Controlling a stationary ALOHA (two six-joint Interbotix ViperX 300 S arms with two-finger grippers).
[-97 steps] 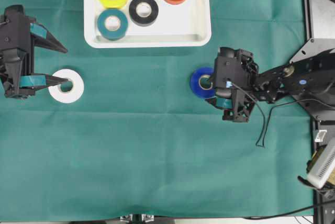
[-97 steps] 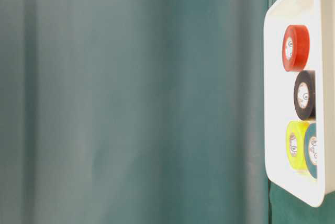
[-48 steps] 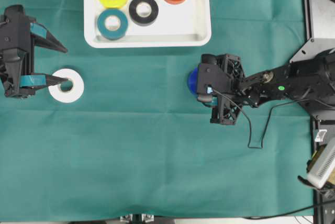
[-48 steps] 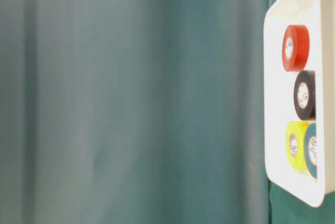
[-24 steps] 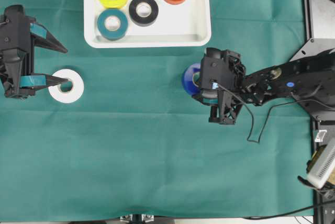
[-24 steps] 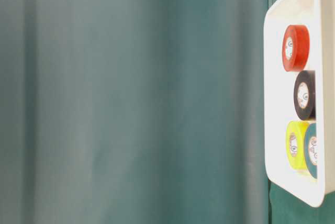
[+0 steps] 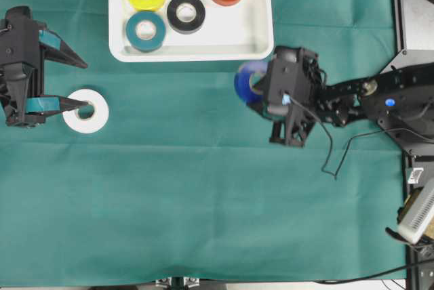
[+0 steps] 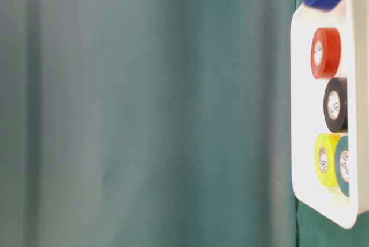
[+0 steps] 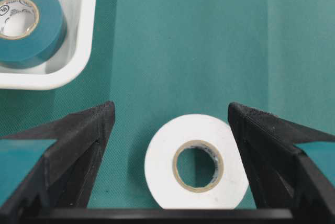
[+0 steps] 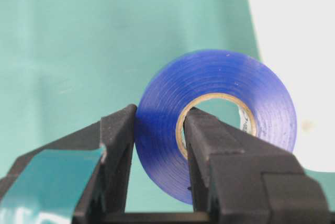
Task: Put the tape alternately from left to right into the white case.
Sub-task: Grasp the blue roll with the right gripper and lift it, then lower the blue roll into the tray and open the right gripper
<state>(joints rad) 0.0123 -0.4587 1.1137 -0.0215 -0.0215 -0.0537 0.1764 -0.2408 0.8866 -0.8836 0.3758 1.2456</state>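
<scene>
Our right gripper [image 10: 157, 145] is clamped through the blue roll [image 7: 245, 81], just outside the white case [image 7: 268, 43]. We should clear the rim before releasing. Our left gripper [image 9: 167, 130] stands apart around the white roll [image 9: 196, 164].

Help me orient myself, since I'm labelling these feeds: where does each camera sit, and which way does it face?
Overhead: above the table, facing straight down; both arms show, the right gripper holding the blue roll.
Table-level: low, turned sideways, facing the white case; a black arm fragment at top.
Left wrist: behind the open left gripper, facing the white roll.
Right wrist: behind fingers pinching the blue roll's wall.
Shared: overhead and left wrist both show the white and teal rolls.
</scene>
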